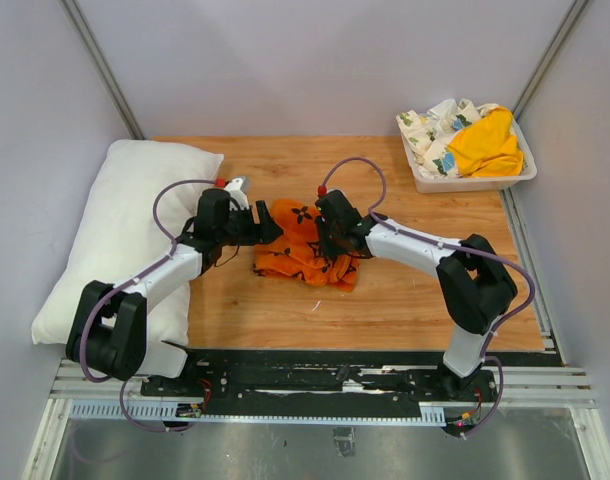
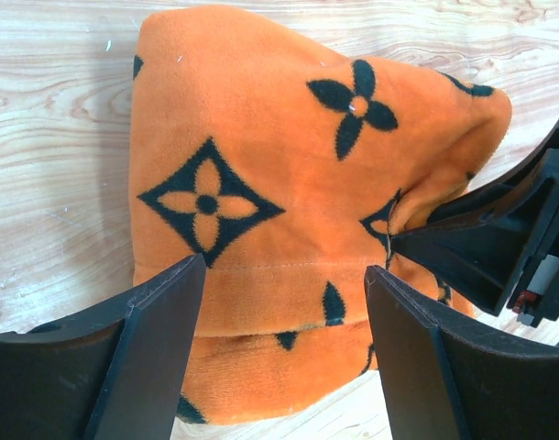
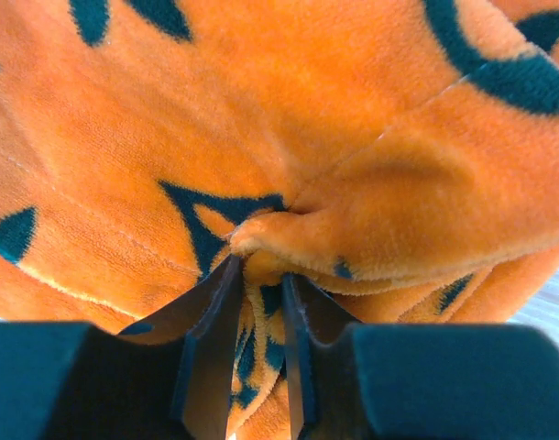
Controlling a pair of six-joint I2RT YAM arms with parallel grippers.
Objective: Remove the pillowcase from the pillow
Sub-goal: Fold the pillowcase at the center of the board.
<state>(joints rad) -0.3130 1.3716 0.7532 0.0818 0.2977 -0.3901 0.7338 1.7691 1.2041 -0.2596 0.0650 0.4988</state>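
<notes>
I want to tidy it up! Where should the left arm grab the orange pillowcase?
Grip the pillowcase by its stacked hem edge, coming from the pillow side. The layers lie folded thick there, between the open left jaws, opposite the fold the right jaws pinch.

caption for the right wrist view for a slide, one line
Close-up: the right gripper shut on a raised fold of the orange pillowcase.

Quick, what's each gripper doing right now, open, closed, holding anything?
Left gripper: open, over the pillowcase, gripping nothing.
Right gripper: closed on a pinched fold of the pillowcase.
</notes>
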